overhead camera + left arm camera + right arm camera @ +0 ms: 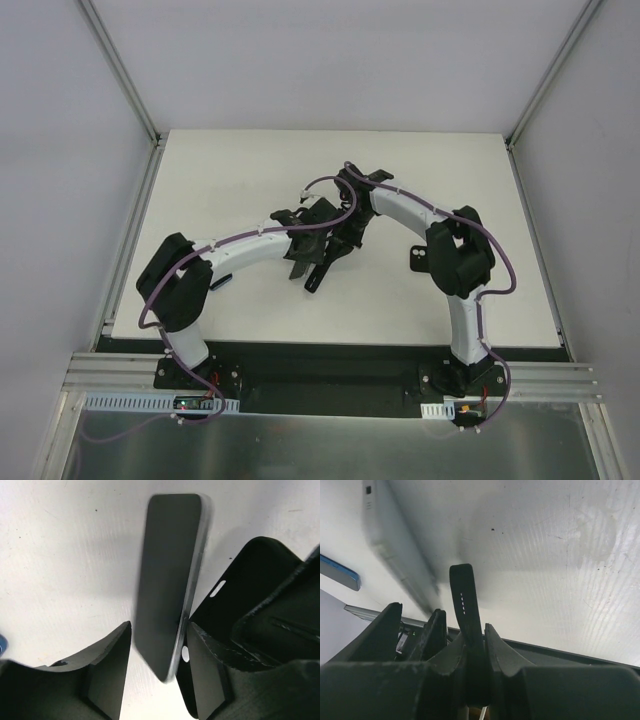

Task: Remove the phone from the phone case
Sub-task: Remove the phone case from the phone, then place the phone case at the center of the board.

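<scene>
Brushed metal sheet and an aluminium rail cross the bottom of the top view. The left arm and right arm rise from the rail. They bend inward and meet over the middle of a white table. Pale walls and slanted metal posts close it in.

Left wrist view: the same white table fills the upper left. The left gripper stands partly open at the bottom of the frame, one finger on each side of the phone. The phone is a dark slab with a silver edge, up on its side. A sliver of table shows between it and the left-hand finger. The black phone case lies to the right, its hollow inside and pale cutouts showing. The phone is out of that hollow for most of its length; I cannot tell whether its lower end touches.

Right wrist view: scuffed white table fills the upper right. The right gripper is pinched narrow on a thin black wall of the phone case. The blurred silver phone slants through the upper left, and a blue object sits at the left edge.
</scene>
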`<state>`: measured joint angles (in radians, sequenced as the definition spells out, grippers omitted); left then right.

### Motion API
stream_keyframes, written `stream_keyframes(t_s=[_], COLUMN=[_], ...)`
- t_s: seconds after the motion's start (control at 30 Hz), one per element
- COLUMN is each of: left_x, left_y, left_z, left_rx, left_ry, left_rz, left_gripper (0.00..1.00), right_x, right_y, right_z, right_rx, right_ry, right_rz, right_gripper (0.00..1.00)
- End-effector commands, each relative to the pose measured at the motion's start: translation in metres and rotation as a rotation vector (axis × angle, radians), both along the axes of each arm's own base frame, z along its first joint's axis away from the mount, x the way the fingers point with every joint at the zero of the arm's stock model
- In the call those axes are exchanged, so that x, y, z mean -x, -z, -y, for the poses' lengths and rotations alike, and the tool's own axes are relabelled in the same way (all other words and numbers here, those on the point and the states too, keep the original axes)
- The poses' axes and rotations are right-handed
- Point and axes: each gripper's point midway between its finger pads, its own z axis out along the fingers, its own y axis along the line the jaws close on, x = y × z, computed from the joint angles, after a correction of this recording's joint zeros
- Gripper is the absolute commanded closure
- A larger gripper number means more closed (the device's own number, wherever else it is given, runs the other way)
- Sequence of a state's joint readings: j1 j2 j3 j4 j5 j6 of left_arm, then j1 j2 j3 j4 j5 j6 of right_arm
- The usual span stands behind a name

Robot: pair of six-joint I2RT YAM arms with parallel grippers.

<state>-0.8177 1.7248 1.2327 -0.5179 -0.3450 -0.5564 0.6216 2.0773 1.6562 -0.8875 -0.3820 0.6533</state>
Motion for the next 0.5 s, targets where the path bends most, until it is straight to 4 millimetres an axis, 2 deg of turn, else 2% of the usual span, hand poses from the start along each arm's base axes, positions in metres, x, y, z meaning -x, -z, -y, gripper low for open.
stream_keyframes(t_s=[0.0, 0.13, 0.23, 0.3, 0.43, 0.47], left_x=[0.003, 0.007, 0.005, 0.003, 0.004, 0.003], left_y=[0.006, 0.009, 0.005, 0.002, -0.001, -0.006], left_z=[-0.011, -0.009, -0.011, -0.012, -0.019, -0.022], left_rx=[-0.059, -0.045, -0.042, -0.046, -0.013, 0.013], left_ry=[-0.028, -0.037, -0.041, -0.04, -0.06, -0.073], left_rz=[-0.019, -0.036, -0.023, -0.011, -0.032, -0.03], left_gripper=[0.57, 0.72, 0.71, 0.66, 0.64, 0.64], right_x=[0.012, 0.012, 0.011, 0.012, 0.006, 0.007], right_y=[-0.019, -0.018, -0.019, -0.019, -0.014, -0.019], right_z=[-0.001, -0.001, 0.001, 0.006, 0.027, 0.03], right_rx=[-0.019, -0.023, -0.018, -0.005, 0.066, 0.054], right_ry=[0.007, 0.007, -0.003, -0.016, -0.056, -0.076], right_rz=[-0.027, -0.027, -0.01, 0.007, 0.107, 0.144], right_gripper=[0.99, 0.99, 0.99, 0.99, 0.99, 0.99])
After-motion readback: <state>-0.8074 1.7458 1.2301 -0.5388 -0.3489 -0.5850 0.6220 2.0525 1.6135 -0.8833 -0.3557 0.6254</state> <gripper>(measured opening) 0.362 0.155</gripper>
